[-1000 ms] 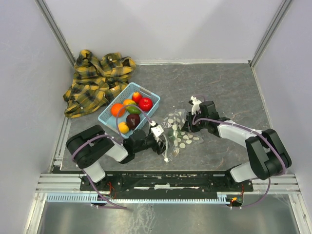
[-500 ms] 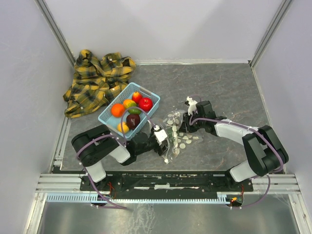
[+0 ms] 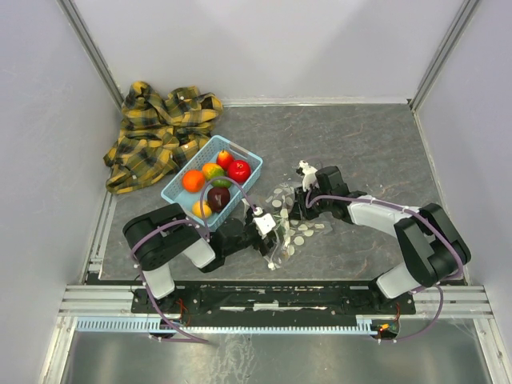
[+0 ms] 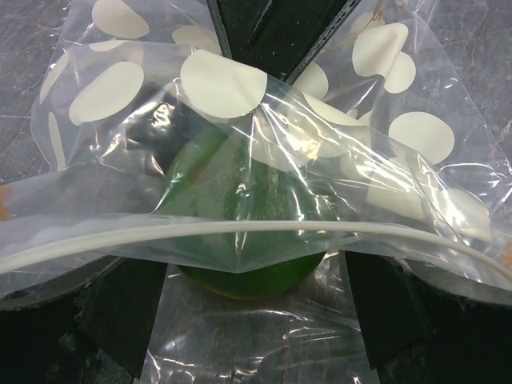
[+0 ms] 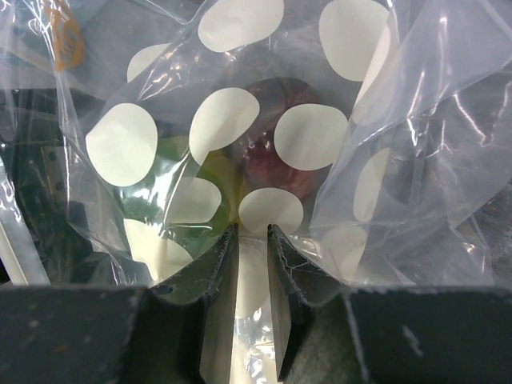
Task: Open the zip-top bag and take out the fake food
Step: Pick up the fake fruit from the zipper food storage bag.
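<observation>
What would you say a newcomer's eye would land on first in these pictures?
Probably the light blue basket of bright plastic fruit left of centre, with the yellow plaid cloth bunched in the far left corner behind it. Next comes the dotted zip-top bag mid-scene, where the left tool and right tool meet. The left wrist view shows a green fruit inside it.

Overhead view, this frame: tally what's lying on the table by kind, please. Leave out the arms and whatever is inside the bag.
Light blue basket: 1
Fake fruits in that basket: 7
Zip-top bag: 1
Plaid cloth: 1
Total: 10
</observation>
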